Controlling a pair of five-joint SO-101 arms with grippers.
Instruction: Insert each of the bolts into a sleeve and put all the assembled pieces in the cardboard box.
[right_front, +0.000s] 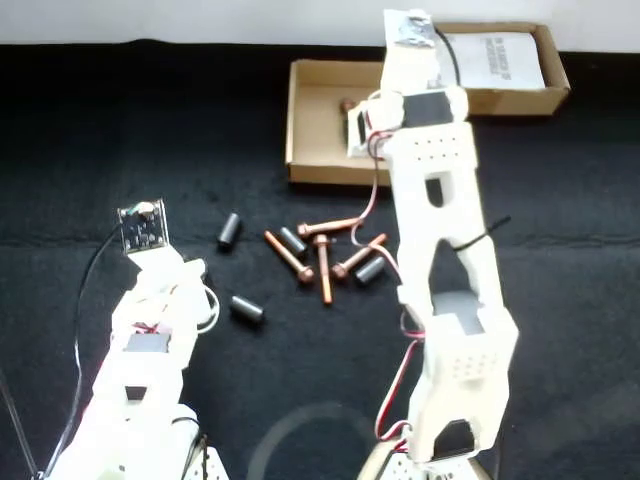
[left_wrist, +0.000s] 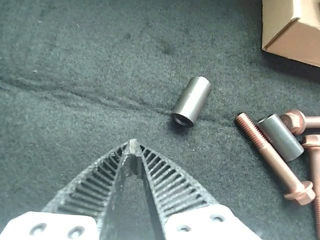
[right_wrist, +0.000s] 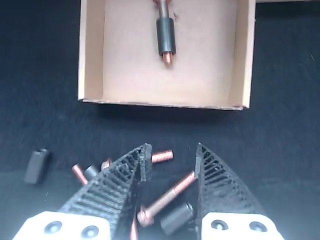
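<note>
Right now the right gripper (right_wrist: 173, 150) hangs, jaws spread, over a copper bolt (right_wrist: 167, 196) lying slantwise between them, near the cardboard box (right_wrist: 92, 50), while the left gripper (left_wrist: 132, 145), closed on nothing, faces a loose sleeve (left_wrist: 191, 101).

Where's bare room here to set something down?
Bare cloth lies left of the cardboard box and along the near edge between left arm and right arm. Crowded: the bolts and sleeves clustered in front of the box.
</note>
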